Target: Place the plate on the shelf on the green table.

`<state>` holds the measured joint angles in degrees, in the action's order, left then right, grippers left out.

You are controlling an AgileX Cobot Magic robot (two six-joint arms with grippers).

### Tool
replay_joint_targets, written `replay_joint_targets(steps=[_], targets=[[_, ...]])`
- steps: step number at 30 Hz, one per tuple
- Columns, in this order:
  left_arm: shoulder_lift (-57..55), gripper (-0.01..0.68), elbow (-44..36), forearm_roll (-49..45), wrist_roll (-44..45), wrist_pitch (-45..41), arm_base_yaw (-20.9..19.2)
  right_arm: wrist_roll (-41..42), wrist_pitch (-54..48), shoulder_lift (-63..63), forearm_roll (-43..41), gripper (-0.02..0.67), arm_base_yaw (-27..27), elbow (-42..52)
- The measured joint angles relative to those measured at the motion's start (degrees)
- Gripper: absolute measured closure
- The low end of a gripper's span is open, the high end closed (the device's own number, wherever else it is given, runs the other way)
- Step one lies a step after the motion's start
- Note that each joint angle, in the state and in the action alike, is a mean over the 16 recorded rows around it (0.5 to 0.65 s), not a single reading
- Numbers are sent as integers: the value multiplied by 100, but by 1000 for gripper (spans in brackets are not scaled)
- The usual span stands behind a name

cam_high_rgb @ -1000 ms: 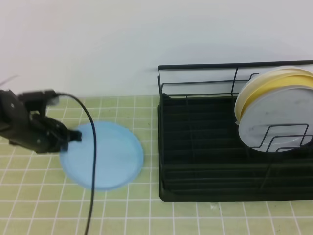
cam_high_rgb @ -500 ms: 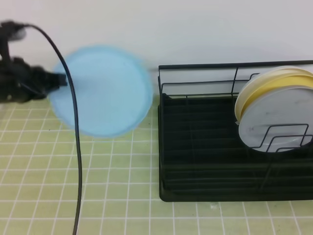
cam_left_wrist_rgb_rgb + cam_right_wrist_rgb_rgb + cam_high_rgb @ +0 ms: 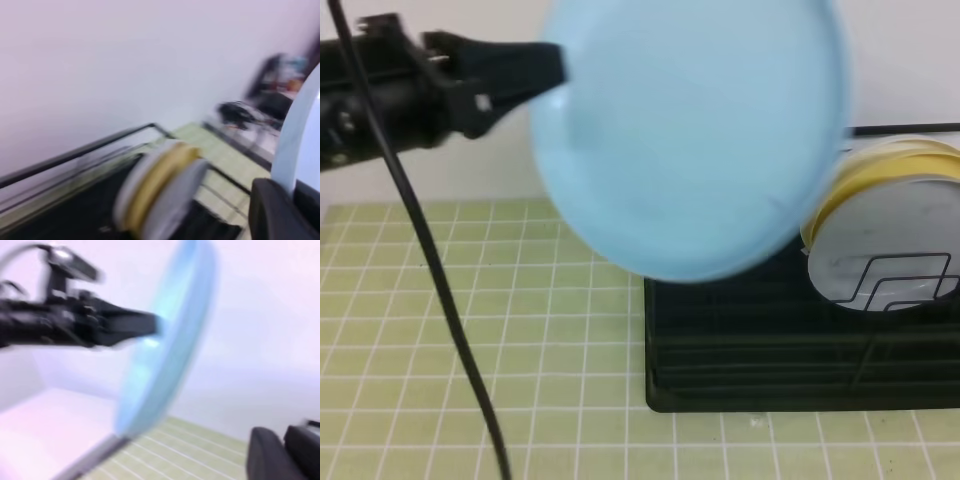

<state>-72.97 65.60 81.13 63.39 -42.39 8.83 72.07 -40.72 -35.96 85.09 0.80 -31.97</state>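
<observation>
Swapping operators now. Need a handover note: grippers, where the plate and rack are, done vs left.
Left gripper: shut on the plate's rim.
Right gripper: only its fingers show at the wrist view's edge; open or shut unclear, holding nothing visible.
Plate: off the green table, in the air, tilted, partly over the shelf.
Shelf: cream, yellow and marbled plates racked at its right.
Done: pick and lift.
Left: slot the plate into a free divider, release.

The plate [image 3: 690, 130] sits right of the left gripper [image 3: 555, 65], above the shelf [image 3: 800, 350] on the table [image 3: 470, 330].
</observation>
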Motion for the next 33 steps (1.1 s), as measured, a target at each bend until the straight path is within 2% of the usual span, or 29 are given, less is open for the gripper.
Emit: replay_joint_targets(steps=[4,9,12,14,19,26,29,33], targets=[[12,668,0,490,508,-13,525,194,-167,3,554,432,0,-216],[12,668,-3,659,770,548,1333,76,-201,6,789,301,0,-326],[12,668,-5,676,849,978,1782,-25,-80,7,837,248,0,-339],[12,668,-6,702,903,1215,2027,-79,29,7,845,236,0,-340],[12,668,-10,832,1084,1577,2424,-100,291,7,846,278,0,-340],[15,651,-11,1079,1514,1553,2608,66,565,7,843,424,-4,-340],[20,605,-11,1208,1712,1443,2621,164,619,7,836,487,-6,-340],[34,497,-11,1363,1923,1293,2624,368,691,7,830,548,-9,-340]])
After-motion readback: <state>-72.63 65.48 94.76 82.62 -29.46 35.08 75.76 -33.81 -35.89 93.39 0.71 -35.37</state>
